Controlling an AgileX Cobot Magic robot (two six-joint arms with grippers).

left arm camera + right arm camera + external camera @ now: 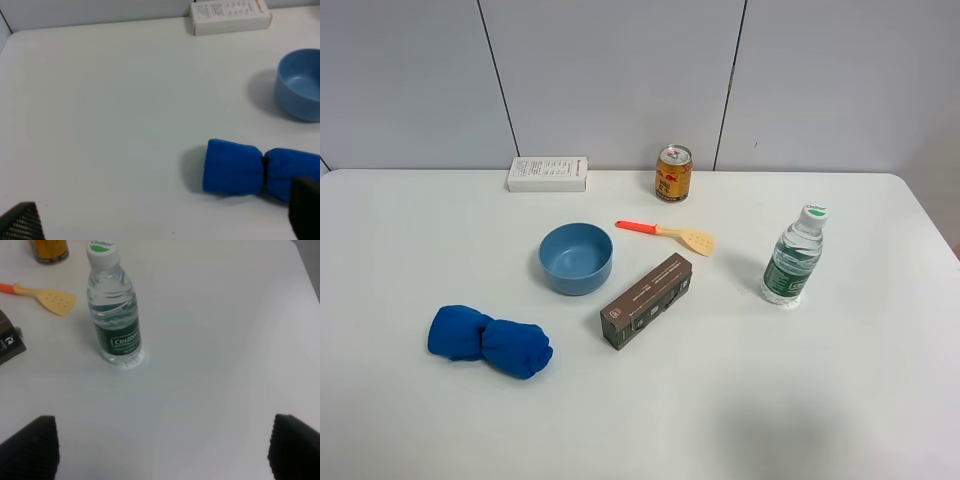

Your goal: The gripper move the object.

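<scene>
The royal-blue rolled cloth (490,343) lies on the white table (740,410) at the front left, a two-lobed lump pinched in the middle. It also shows in the left wrist view (250,169). My left gripper (162,220) hovers above the table with its jaws wide apart and empty, and one black fingertip (305,209) overlaps the cloth's end in that view. My right gripper (162,447) is open and empty over bare table, short of the water bottle (114,310). Neither arm shows in the exterior high view.
A paler blue bowl (576,258) stands behind the cloth. A dark brown box (647,300), an orange-handled spatula (670,234), a drink can (673,173), a white box (548,174) and the water bottle (793,257) stand around the middle and back.
</scene>
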